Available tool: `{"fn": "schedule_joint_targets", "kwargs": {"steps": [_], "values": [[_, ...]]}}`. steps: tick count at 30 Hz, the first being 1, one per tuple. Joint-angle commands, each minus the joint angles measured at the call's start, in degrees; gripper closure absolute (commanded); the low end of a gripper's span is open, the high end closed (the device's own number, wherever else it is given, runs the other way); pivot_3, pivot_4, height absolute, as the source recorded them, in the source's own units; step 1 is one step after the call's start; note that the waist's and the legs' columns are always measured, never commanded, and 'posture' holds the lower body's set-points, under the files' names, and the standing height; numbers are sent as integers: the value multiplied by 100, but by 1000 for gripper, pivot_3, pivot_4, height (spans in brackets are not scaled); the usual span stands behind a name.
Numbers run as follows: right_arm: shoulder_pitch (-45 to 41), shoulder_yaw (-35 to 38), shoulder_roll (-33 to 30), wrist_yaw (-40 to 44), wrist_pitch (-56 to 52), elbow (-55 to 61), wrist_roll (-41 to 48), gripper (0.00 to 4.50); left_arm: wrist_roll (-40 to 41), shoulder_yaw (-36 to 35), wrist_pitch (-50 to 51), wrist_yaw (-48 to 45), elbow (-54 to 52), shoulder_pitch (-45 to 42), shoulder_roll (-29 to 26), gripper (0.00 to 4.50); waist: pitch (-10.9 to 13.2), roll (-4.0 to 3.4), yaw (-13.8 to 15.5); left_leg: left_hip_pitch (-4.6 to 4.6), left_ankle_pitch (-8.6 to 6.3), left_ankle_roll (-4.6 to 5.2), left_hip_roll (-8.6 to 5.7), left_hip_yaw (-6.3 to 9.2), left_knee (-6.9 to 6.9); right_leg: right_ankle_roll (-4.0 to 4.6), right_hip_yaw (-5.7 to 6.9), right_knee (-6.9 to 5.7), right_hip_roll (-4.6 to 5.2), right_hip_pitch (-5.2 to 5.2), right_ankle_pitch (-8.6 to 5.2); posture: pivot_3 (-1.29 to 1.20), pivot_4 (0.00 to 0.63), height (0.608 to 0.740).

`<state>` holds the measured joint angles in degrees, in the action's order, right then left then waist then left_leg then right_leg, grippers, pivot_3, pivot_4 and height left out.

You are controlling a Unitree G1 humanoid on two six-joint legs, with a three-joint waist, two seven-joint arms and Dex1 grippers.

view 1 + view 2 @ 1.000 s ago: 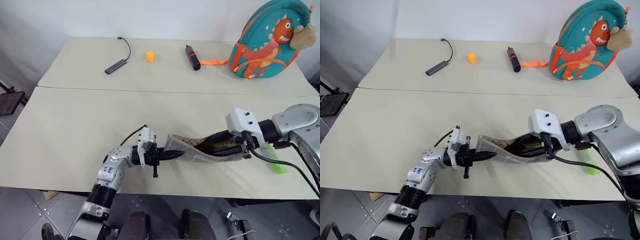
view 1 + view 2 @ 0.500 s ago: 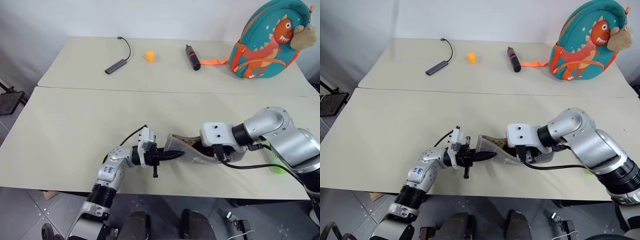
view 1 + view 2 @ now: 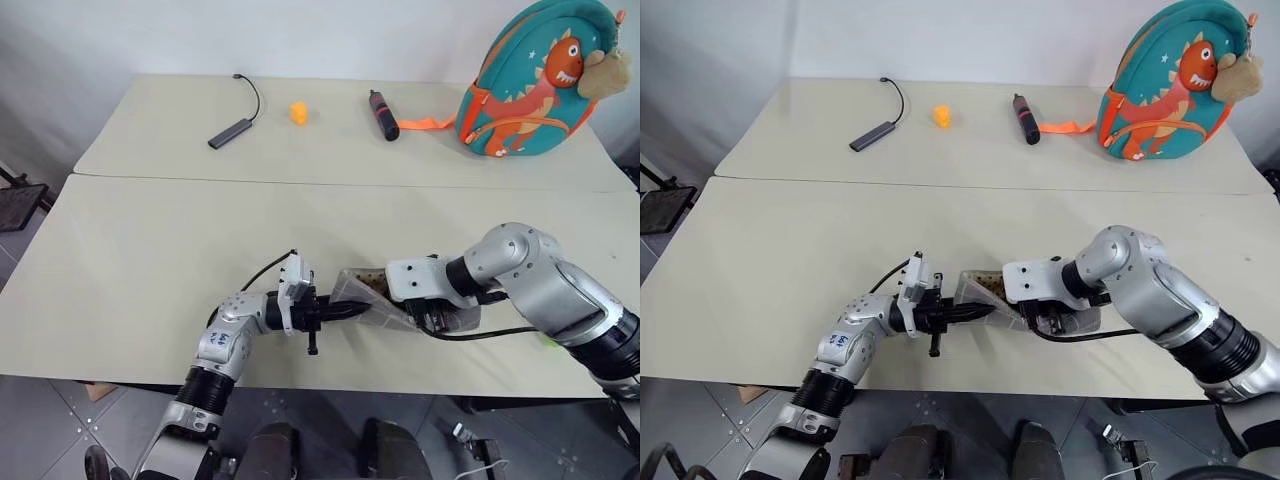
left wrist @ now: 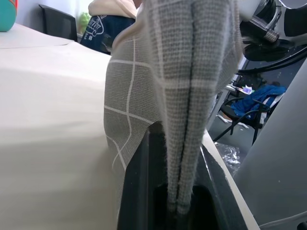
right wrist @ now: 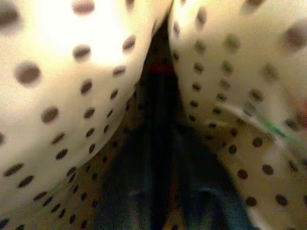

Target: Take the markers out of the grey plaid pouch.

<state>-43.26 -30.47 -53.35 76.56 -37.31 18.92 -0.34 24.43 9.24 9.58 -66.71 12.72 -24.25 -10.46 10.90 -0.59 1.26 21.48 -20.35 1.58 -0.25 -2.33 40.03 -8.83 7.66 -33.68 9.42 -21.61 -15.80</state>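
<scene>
Two grippers: we work both at the grey plaid pouch [image 3: 372,296] on the near table [image 3: 140,270].
Left gripper [image 3: 345,311]: we pinch the pouch's end, fingers clamped tight.
Right gripper [image 3: 436,318]: we reach inside the pouch mouth, fingers closed; held thing unclear.
Marker [image 5: 157,120]: dark, red-banded, between dotted lining.

Even, soft daylight fills both head views, with only faint shadows under the arms on the pale table [image 3: 150,250]. The left wrist view is sharp on the grey plaid pouch [image 4: 192,72], its background soft. Inside the pouch, the right wrist view is blurred, warm yellow, darkening toward the middle
</scene>
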Motion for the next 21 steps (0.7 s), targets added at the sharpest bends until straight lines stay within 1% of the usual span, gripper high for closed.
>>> {"fn": "schedule_joint_targets", "kwargs": {"steps": [1, 6, 10, 12, 16, 21], "values": [[-3, 244, 72, -14, 44, 28, 76, 4449, 56, -46, -62, 7, -130, -4, 25, 4500, 0, 0, -2, 0, 0, 0, 0, 0, 0, 0, -1, -1, 0, 0, 0, 0, 150, 740], [16, 739, 68, 9, 95, 52, 393, 4449, 58, -58, -52, 31, -150, 11, 18, 4500, 0, 0, 10, 1, 0, 0, -1, 0, 0, 0, 0, 0, 0, 0, 0, 0, 150, 740], [183, 1328, -84, 191, 463, -98, 832, 4449, 64, -72, -48, 32, -163, 23, -11, 4500, 0, 0, 14, 1, 0, 0, -1, 1, -1, 0, 1, 1, 0, 0, 0, 0, 150, 740], [299, 1552, -165, 217, 478, -178, 976, 4449, 65, -70, -38, 45, -194, 42, -17, 4500, 0, 0, 13, 2, 0, 0, -2, 0, 0, 0, 0, 1, 1, 0, 0, 0, 150, 740], [776, 2171, -245, 691, 1285, -378, 1605, 4449, 78, -79, -18, 65, -232, 66, -32, 4500, 1, 1, 14, 1, 0, 0, -2, -1, -1, 0, 1, 1, 0, 0, 0, 0, 150, 740], [1231, 2549, -164, 760, 1977, -621, 1861, 4449, 96, -74, 16, 71, -287, 98, -58, 4500, 1, 1, 10, 0, 0, 1, -1, -5, -1, 0, 0, -1, 0, 1, 0, 0, 150, 740]]}}
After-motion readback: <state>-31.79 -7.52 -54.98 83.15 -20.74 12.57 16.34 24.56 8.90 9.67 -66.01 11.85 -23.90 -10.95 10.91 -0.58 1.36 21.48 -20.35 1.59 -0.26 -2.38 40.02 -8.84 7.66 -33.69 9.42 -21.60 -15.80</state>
